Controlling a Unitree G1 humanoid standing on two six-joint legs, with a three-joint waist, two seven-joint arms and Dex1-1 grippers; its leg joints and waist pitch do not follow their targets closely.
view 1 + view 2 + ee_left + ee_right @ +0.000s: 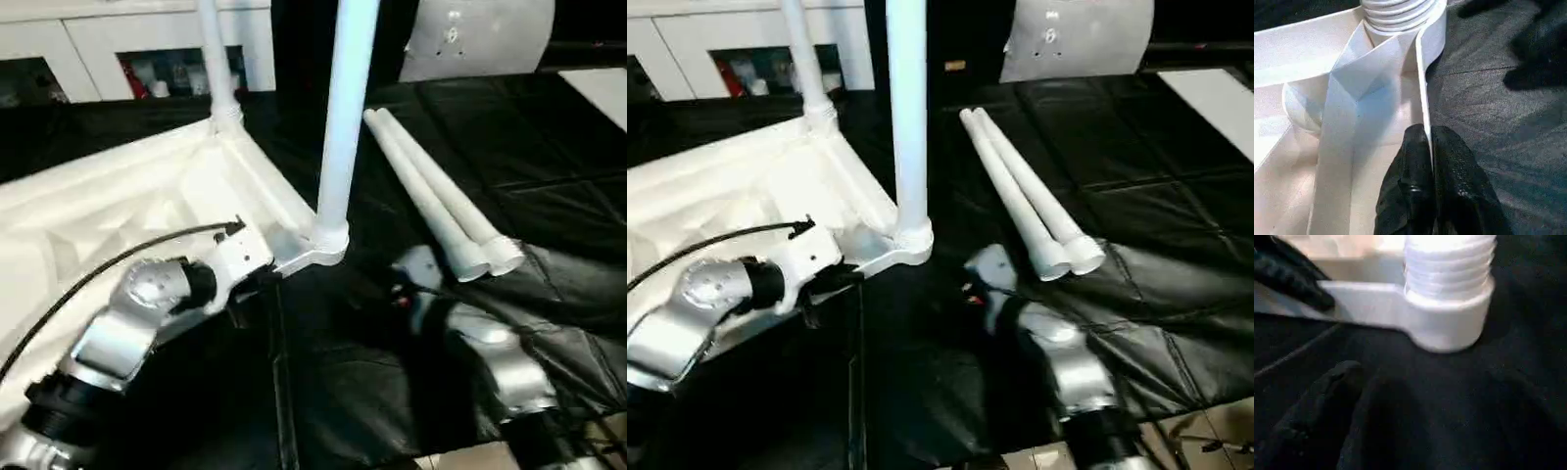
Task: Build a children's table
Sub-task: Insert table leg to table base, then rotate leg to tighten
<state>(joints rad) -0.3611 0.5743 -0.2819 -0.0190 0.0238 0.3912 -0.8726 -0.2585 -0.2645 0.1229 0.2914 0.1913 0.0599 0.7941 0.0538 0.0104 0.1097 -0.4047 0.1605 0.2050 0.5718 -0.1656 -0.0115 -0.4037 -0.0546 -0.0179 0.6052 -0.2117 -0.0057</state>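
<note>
The children's table top (118, 206) lies upside down on the black work table, at the left. One white leg (343, 117) stands upright in the near corner socket (1449, 323), and another leg (217, 59) stands in the far corner. Two loose legs (441, 206) lie side by side to the right. My left gripper (1430, 134) is shut on the top's thin rim (1422, 83), just beside the near socket. My right gripper (1425, 396) hovers low over the cloth in front of that socket, open, with nothing between its fingers (1327, 396).
White cabinets (118, 39) line the back wall. A flat white rounded panel (480, 34) stands at the back right, and a white sheet (602, 93) lies at the right edge. The work table's front edge (460, 455) runs just below my right forearm.
</note>
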